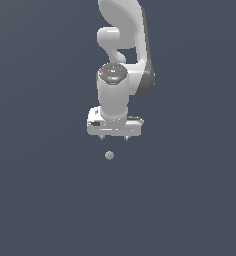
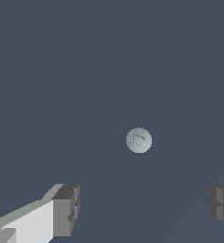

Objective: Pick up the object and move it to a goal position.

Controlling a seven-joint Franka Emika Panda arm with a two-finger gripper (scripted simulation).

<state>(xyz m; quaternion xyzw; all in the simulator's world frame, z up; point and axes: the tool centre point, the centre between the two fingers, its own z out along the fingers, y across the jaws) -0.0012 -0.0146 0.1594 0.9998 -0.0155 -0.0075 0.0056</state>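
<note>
**ITEM: ball on floor, arm overhead, claw spread**

1. Ball (image 1: 109,155). Qty 1. Tiny, pale grey, matte, round. Faint darker seam marks on its face, seen only in the wrist view (image 2: 139,140). Lies alone on the flat dark blue-grey ground (image 1: 40,200). Nothing touches it. Landmark for all entries below.

2. Gripper (image 1: 113,138). White, boxy hand body w/ two short tips poking out under it. In the exterior view it sits just above the ball, a clear gap of ground showing between tips and ball. Ball lies below the gap between the tips, nearer the tip on the exterior view's left. Jaws wide apart, nothing between them. Wrist view confirms: gripper (image 2: 143,209) w/ one grey fingertip pad (image 2: 66,210) on a white finger at one side of the ball, second pad at the frame's far edge on the other side, partly cut off. Ball much smaller than the space between the pads; not level w/ them in the picture, well clear of both.

3. Arm (image 1: 125,55). White Panda links w/ dark grey trim, dark round cap w/ red mark on the wrist joint. Rises from the gripper, directly above the ball, to the top edge of the exterior view. Upper part out of frame.

4. Ground. Uniform, matte, no markings near the ball. No visible shadow detail; whether the ball rests on it or floats, cannot tell for certain.
</note>
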